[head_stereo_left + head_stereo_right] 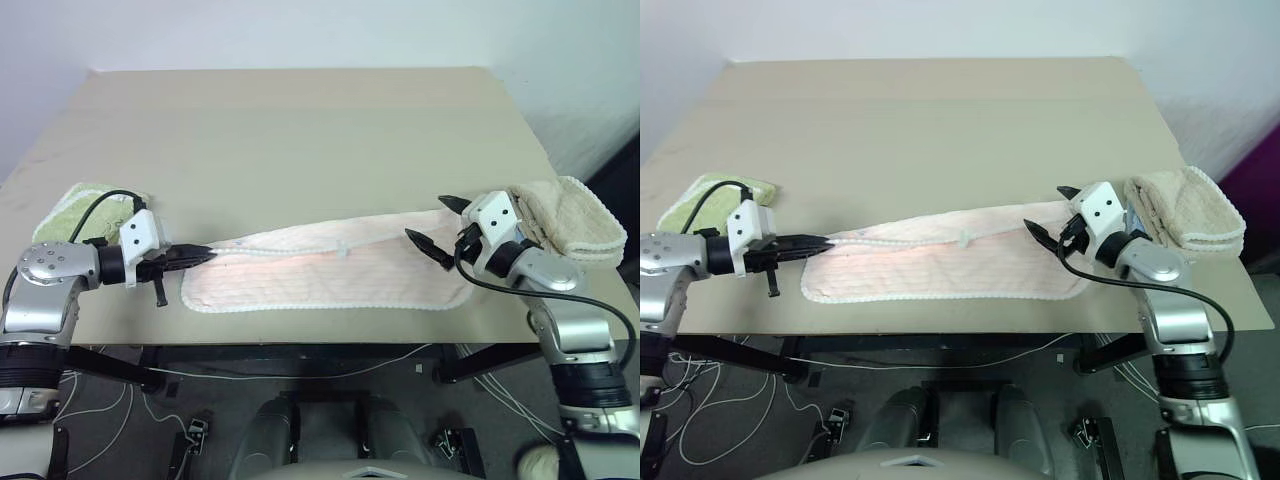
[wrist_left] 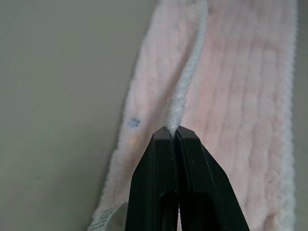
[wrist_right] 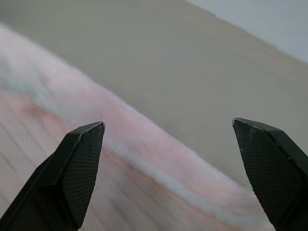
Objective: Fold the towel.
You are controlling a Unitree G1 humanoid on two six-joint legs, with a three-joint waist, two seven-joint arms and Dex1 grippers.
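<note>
My left gripper (image 1: 205,254) had its fingers pressed together on the white scalloped edge of the pink towel (image 1: 330,272), at the towel's left end. My right gripper (image 1: 440,225) had its fingers spread wide, holding nothing, just over the towel's right end. The towel lay lengthwise near the table's (image 1: 300,130) front edge, between a green towel (image 1: 75,205) and a beige towel (image 1: 570,220)

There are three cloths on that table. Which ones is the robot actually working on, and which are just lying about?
Part of the job:
- pink towel, spread along the table's near edge
- left gripper, jaws shut on the towel's white edging
- right gripper, jaws open above the towel's other end

Just lying about:
- green towel, folded, at the table's left edge
- beige towel, folded, at the right edge
</note>
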